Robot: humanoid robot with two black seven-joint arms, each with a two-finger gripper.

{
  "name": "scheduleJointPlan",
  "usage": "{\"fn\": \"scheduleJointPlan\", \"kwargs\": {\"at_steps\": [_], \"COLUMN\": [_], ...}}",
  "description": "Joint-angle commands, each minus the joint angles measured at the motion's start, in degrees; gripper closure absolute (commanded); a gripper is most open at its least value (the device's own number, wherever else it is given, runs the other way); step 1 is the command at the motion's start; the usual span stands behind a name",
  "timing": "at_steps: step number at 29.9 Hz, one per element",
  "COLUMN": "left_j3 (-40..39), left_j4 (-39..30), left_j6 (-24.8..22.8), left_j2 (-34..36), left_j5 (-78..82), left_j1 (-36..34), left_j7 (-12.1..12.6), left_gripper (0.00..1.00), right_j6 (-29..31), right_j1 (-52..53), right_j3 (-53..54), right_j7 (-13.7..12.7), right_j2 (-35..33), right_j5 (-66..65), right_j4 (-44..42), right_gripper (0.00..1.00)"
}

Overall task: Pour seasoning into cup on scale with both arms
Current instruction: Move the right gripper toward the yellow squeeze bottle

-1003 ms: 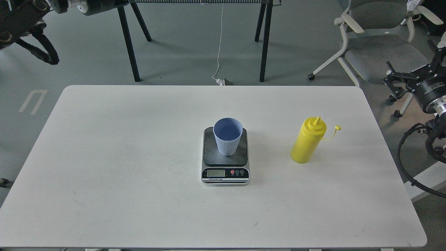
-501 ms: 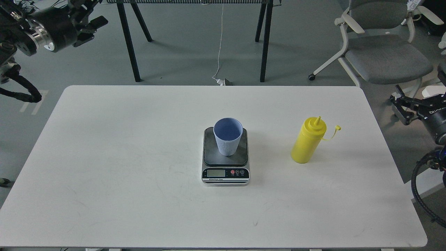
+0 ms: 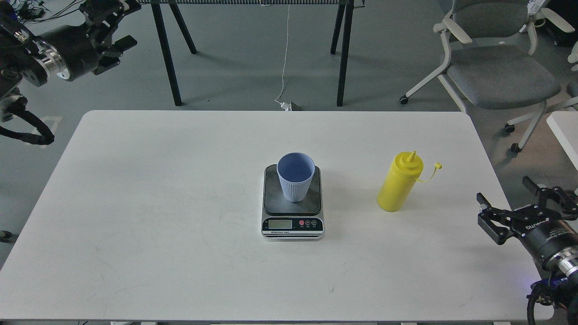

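Observation:
The light blue ribbed cup (image 3: 295, 177) stands upright on the dark plate of the scale (image 3: 292, 215) at the middle of the white table (image 3: 158, 203). The yellow seasoning bottle (image 3: 400, 183) stands upright to the right of the scale, its tethered cap hanging off to the right. My right gripper (image 3: 503, 192) is open and empty at the table's right edge, to the right of the bottle, a little nearer than it and apart from it. My left gripper (image 3: 118, 25) is open and empty, high beyond the table's far left corner.
A grey office chair (image 3: 496, 72) stands behind the table's far right corner. Black stand legs (image 3: 167, 54) and a hanging white cable (image 3: 285, 54) are behind the far edge. A second white tabletop corner (image 3: 564, 131) shows at the right.
My right gripper has come down from beside the chair to the table's right edge, nearer the bottle. My left arm has shifted at the top left. Cup, scale and bottle have not moved.

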Motion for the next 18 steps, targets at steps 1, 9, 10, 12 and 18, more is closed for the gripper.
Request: {"fn": "scheduleJointPlan", "kwargs": {"at_steps": [1,9,10,12,18], "left_j3": [0.01,0.01,0.01,0.1,0.1], "left_j4": [0.0,-0.08,-0.08,-0.17,-0.35], "left_j6": [0.0,0.0,0.0,0.0,0.0], "left_j2": [-0.44,-0.79,-0.79,-0.71,-0.79], "left_j5": [0.01,0.09,0.09,0.09,0.18], "left_j1": [0.01,0.01,0.01,0.01,0.71], "left_j7": [0.0,0.0,0.0,0.0,0.0], "left_gripper": [0.05,0.04,0.04,0.04,0.04], "right_j6": [0.0,0.0,0.0,0.0,0.0], "right_j1": [-1.58,-1.4,-1.14,-0.79,1.67], "right_j3": [-0.43,-0.17,-0.17,0.09,0.27], "right_j7": [-0.12,-0.21,-0.29,-0.29,-0.47], "right_j2": [0.19,4.14,4.67,6.25,10.74], "right_j5": [-3.36,-11.01,-11.63,-13.12,-13.57], "right_j4": [0.1,-0.52,-0.52,-0.52,-2.27], "right_gripper": [0.01,0.01,0.01,0.01,0.01]}}
